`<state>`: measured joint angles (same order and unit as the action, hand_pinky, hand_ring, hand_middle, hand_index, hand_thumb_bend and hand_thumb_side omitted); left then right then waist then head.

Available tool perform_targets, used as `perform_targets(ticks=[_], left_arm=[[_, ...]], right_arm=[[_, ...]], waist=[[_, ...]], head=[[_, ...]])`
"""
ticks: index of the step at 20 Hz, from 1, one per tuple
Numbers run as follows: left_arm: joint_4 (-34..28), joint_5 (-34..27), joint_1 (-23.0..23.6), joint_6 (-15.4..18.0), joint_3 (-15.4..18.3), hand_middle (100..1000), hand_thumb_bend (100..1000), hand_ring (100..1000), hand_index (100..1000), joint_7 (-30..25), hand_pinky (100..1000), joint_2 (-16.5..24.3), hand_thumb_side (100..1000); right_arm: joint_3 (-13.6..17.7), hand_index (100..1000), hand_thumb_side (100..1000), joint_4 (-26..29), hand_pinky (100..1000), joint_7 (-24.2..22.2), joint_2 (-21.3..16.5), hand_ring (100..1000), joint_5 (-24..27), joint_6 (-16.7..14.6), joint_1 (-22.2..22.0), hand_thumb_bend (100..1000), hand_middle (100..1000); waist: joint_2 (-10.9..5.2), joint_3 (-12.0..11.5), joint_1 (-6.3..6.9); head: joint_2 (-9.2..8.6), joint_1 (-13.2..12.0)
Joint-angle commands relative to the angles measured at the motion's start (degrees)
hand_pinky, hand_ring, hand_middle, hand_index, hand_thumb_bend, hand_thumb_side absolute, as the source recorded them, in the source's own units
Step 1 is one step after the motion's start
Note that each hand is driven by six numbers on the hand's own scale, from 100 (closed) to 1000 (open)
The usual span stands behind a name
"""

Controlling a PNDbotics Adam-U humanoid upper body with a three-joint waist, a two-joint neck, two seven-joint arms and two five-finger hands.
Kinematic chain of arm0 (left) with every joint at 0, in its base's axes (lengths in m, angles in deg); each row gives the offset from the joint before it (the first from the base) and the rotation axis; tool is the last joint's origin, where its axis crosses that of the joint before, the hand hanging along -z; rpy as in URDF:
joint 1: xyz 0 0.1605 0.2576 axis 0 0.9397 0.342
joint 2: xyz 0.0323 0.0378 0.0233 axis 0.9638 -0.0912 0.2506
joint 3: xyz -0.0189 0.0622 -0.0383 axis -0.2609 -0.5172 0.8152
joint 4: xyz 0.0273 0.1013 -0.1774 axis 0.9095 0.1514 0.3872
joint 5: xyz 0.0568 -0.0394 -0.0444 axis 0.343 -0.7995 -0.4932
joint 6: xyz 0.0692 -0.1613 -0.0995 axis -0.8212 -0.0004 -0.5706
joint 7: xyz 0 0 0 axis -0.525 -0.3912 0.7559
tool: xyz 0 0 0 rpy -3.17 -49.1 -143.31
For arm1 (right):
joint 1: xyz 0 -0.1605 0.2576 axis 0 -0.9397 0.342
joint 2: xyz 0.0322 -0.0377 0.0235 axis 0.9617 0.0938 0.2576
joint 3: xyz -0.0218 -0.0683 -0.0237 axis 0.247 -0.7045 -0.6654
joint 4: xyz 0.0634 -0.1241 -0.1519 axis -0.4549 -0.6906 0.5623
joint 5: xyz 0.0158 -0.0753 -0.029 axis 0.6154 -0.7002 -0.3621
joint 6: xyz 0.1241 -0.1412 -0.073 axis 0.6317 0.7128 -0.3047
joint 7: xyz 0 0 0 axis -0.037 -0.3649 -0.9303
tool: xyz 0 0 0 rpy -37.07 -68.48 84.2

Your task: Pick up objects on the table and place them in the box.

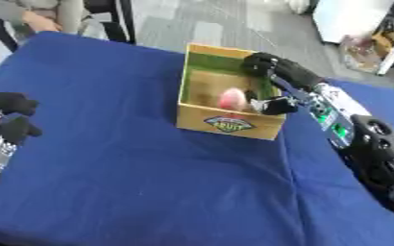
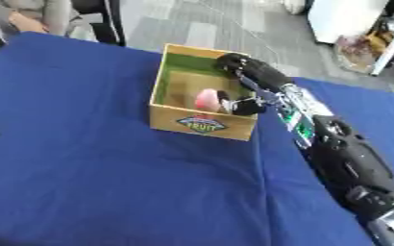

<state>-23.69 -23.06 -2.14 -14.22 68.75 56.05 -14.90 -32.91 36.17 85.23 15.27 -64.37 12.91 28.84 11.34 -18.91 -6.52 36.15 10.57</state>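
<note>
Resting at the left edge, my left hand (image 1: 7,117) is relaxed over the blue counter (image 1: 133,182). At center frame, my right hand (image 1: 267,79) reaches into the box (image 1: 230,124), but it is not grasping the pink object (image 1: 231,98).

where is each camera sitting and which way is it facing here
Left eye view: in the head, looking down at the blue cloth-covered table and yellow cardboard box; left hand at the left edge, right hand over the box.
Right eye view: in the head, same downward look, shifted slightly; more of the right arm shows, only a sliver of the left hand.
Both share the box, a pink rounded object inside, and the right hand.
</note>
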Motion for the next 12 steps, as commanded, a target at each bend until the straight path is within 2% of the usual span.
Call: perform_targets(ticks=[1,6,9,12], left_arm=[[-0.4,0.19,0.18,0.03,0.98,569,400,790,724,0.6,571,0.58,391],[0.26,1.22,2.13,0.26,2.55,570,404,795,722,2.16,571,0.54,393],[0.67,1.82,3.16,0.33,3.48,572,407,800,721,3.15,571,0.34,396],[1.08,2.33,3.88,0.33,4.21,574,409,801,720,3.95,571,0.08,398]], right_arm=[[0.66,917,259,5.24,796,0.38,-2.2,1000,3.07,-0.04,0.15,100,888],[1.58,879,200,12.74,743,1.7,-1.78,1000,7.97,1.47,-3.88,100,835],[2.98,811,198,17.25,683,3.69,-0.06,1000,10.77,3.72,-7.64,100,771],[4.55,801,203,21.85,672,5.96,2.41,1000,13.62,6.5,-12.1,100,761]], waist=[[-1.18,1.03,0.65],[-1.77,4.94,1.28],[-2.0,7.16,1.51],[-2.16,9.3,1.54]], head=[[0.29,-1.11],[1.22,-3.7],[1.77,-5.19],[2.4,-6.63]])
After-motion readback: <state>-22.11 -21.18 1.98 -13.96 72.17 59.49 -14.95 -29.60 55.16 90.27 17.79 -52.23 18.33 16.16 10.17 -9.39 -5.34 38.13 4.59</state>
